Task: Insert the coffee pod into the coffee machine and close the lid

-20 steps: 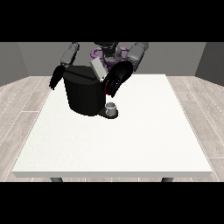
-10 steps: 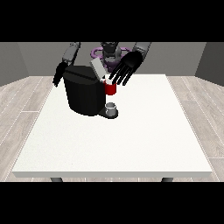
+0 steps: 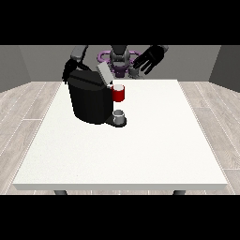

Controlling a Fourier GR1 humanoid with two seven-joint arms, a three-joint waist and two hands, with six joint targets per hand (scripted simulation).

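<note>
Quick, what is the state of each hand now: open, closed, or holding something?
Hand at the view's right: open, fingers spread, holding nothing, raised above the table.
Hand at the view's left: behind the coffee machine, cannot be told.

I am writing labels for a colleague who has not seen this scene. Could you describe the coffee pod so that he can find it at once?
Look at the big black coffee machine at the back left of the white table. The coffee pod sits at the machine's upper front, just beside the raised grey lid. It is the only red thing here; the small cup directly below it is grey.
</note>
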